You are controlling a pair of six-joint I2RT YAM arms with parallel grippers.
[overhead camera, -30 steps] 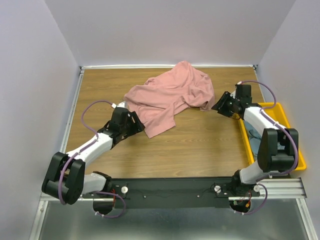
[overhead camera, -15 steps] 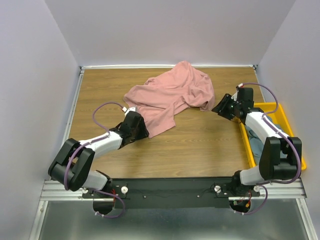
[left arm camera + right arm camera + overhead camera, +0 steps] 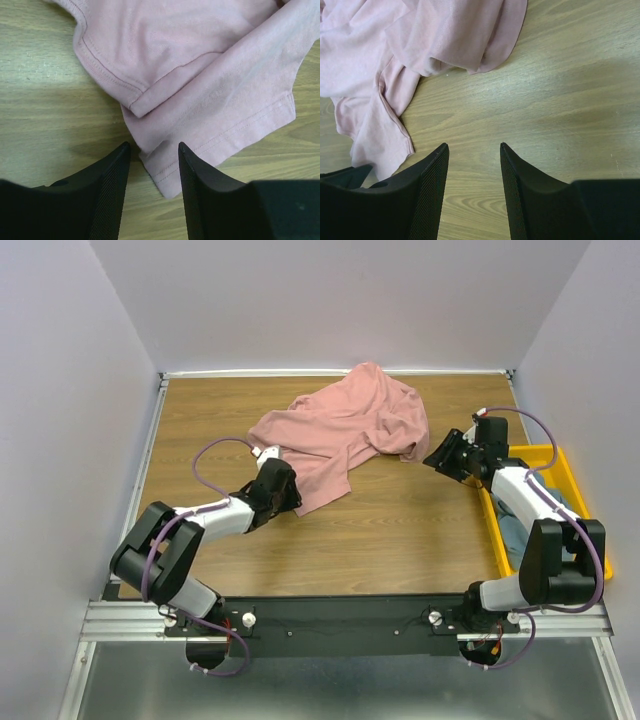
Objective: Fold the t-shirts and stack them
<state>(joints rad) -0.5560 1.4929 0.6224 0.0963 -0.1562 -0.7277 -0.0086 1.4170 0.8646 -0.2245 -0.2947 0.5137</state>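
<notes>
Left gripper (image 3: 152, 151) nearer pink t-shirt (image 3: 340, 430) hem; blue-grey t-shirt (image 3: 509, 531) half behind arm.

The pink t-shirt (image 3: 200, 75) runs off the top edge in both wrist views, and its bunched folds hide the lower layers. In the yellow bin (image 3: 570, 475), the right arm (image 3: 520, 490) covers most of a blue-grey cloth (image 3: 512, 532) — only patches show on both sides of the arm.

The pink t-shirt (image 3: 420, 40) lies bunched up on the wooden table (image 3: 560, 100). Just beside the shirt, the right gripper (image 3: 473, 146) has its two black fingers (image 3: 430, 190) apart, with only wood between them.
</notes>
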